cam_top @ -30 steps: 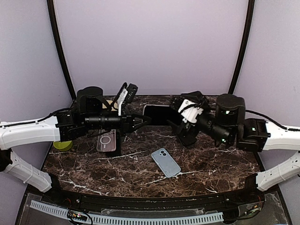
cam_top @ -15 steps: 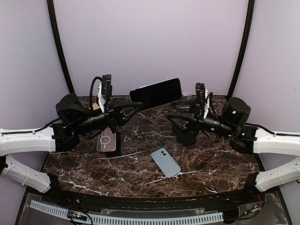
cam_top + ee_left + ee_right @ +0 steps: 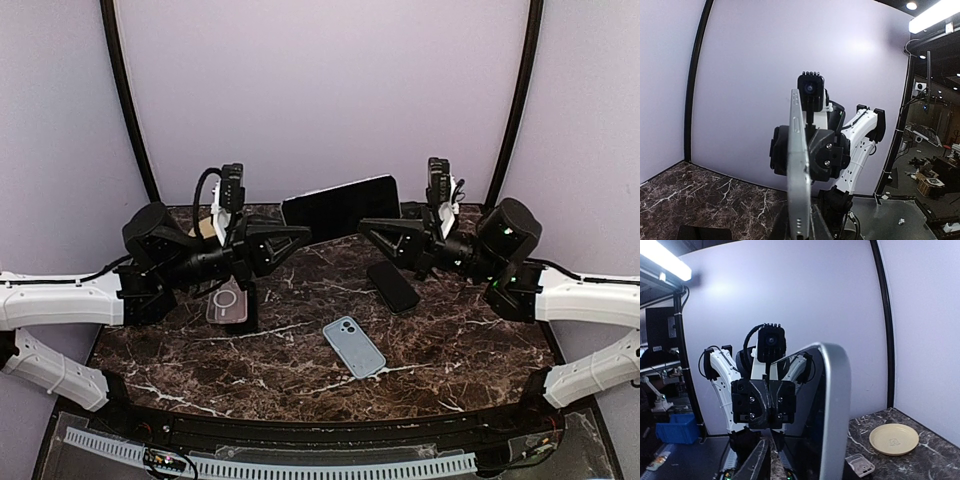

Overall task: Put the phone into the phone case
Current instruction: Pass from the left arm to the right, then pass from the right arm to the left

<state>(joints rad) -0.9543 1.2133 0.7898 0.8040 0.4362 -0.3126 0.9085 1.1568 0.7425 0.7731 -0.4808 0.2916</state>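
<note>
I see a dark marble table (image 3: pixel 450 350) veined with white. At its far left a pale yellow plate (image 3: pixel 893 439) sits flat on the stone. A plain lilac backdrop (image 3: pixel 320 90) closes off the far side. A white slotted strip (image 3: pixel 300 469) runs along the near edge. Beyond the table's left I make out a blue bin (image 3: pixel 670 432), and a bright light strip (image 3: pixel 662 260) overhead.

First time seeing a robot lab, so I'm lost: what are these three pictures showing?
Two robot arms work at a marble table. The wide picture looks down from above and behind them; the other two come from cameras on each wrist. The left gripper holds a phone in the air, and the right gripper sits at its other end; its grip is unclear. On the table lie a blue phone, a black slab and a clear case.
</note>
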